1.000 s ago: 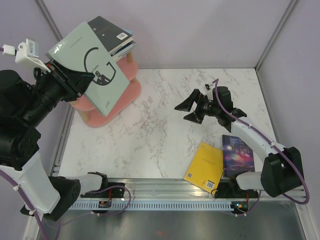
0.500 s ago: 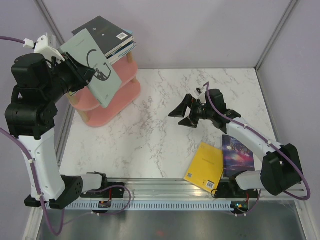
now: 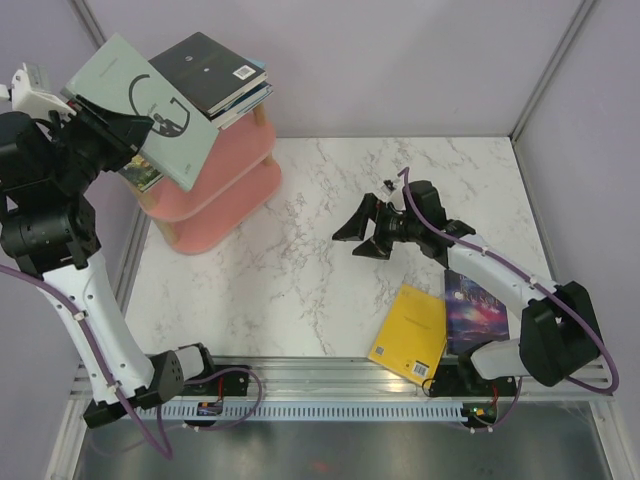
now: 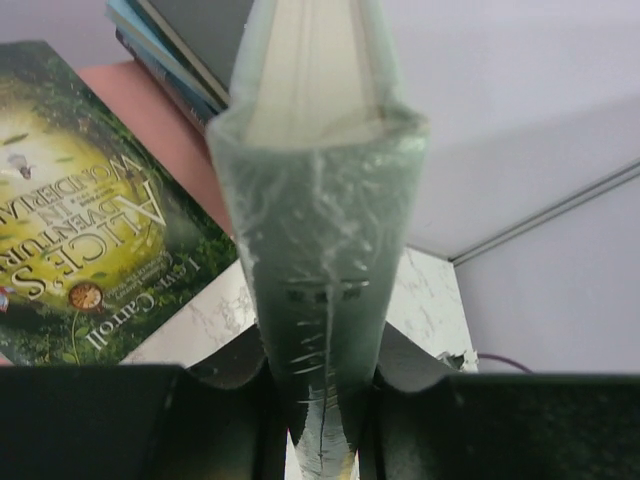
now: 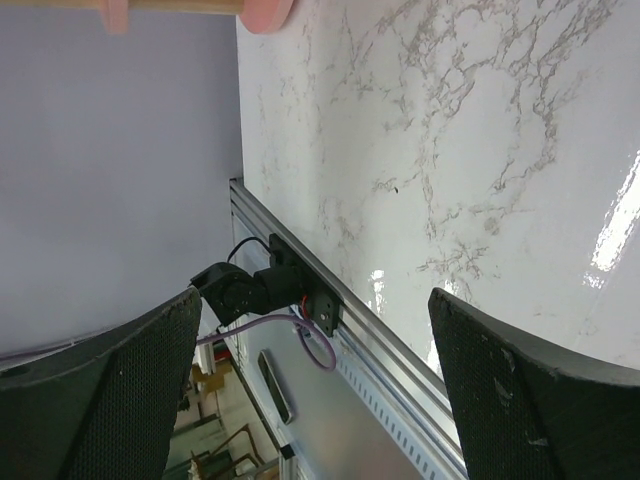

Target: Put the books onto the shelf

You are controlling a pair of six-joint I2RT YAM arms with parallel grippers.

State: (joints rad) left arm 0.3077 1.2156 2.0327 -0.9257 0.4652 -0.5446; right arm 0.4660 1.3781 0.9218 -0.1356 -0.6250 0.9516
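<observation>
While two thin, glossy paperbacks, the yellow book [image 3: 408, 333] and the purple galaxy book [image 3: 478, 312], lie flat on the marble table [image 3: 300, 280], my right hand [image 3: 354, 236] hovers mid-table, spread wide and empty. Farther off, my left hand [image 3: 118, 135] pinches the grey-green "G" book [image 3: 150, 105] by one edge, tilting it over the pink oval shelf [image 3: 225, 165] beside the top-tier stack [image 3: 215, 72], apparently for laying down.

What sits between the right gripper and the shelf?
Nothing. The top view shows only bare marble tabletop between the open right gripper and the pink shelf.
</observation>
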